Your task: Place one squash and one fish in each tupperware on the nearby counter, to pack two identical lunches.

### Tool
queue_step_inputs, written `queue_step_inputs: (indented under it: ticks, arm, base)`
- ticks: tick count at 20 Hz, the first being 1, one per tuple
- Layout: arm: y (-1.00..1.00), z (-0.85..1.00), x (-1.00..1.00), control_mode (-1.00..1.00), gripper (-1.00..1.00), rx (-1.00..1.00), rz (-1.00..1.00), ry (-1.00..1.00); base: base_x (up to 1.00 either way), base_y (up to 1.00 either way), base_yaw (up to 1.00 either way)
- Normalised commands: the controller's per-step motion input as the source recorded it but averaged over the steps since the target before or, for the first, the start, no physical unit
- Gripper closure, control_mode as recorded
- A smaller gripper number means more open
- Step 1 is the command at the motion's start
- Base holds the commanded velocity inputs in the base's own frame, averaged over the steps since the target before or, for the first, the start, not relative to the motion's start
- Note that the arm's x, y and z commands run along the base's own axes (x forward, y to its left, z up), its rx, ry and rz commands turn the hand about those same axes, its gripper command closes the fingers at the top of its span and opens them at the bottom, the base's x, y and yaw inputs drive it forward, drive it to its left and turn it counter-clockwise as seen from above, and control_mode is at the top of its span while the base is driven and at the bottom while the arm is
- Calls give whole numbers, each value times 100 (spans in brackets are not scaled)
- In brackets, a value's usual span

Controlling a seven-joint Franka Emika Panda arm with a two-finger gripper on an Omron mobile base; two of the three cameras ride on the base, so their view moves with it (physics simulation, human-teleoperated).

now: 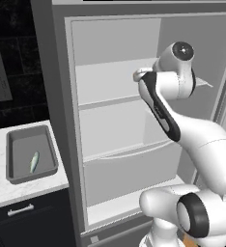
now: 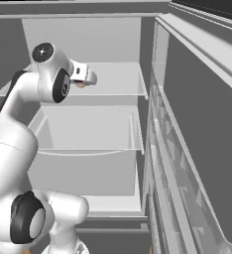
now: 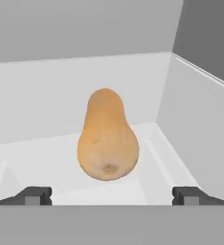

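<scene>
An orange-tan, pear-shaped squash [image 3: 107, 143] lies on a pale fridge shelf, its narrow end pointing away. My gripper [image 3: 112, 195] is open just in front of it, one dark tip at each side, not touching it. In the left base view my arm [image 1: 163, 91] reaches into the fridge at the upper shelf. On the white counter [image 1: 1, 190] to the left sits a grey tupperware [image 1: 9, 159] with a slim pale fish [image 1: 34, 161] lying in it.
The fridge's side walls stand well clear of the squash. More shelves [image 1: 120, 149] and a lower drawer sit below my hand. The open fridge door [image 2: 197, 149] stands along the right. Dark cabinets with a silver handle [image 1: 21, 210] are under the counter.
</scene>
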Motion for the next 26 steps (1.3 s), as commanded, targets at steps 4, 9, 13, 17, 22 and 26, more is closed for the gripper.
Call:
queue_step_inputs:
  ticks: [4,9,13,17,22,26]
  arm:
    - [0,0,60,-100,-100,0,0,0]
    - [4,-7,42,-100,-100,0,0,2]
    - [1,-20,17,-100,-100,0,0,1]
    - [4,-27,7,-100,100,0,0,1]
    - [5,-13,11,-100,100,0,0,1]
    - [1,0,-11,-100,100,0,0,-3]
  base:
    - [0,0,0]
    - [0,0,0]
    - [0,0,0]
    - [0,0,0]
    - [0,0,0]
    - [0,0,0]
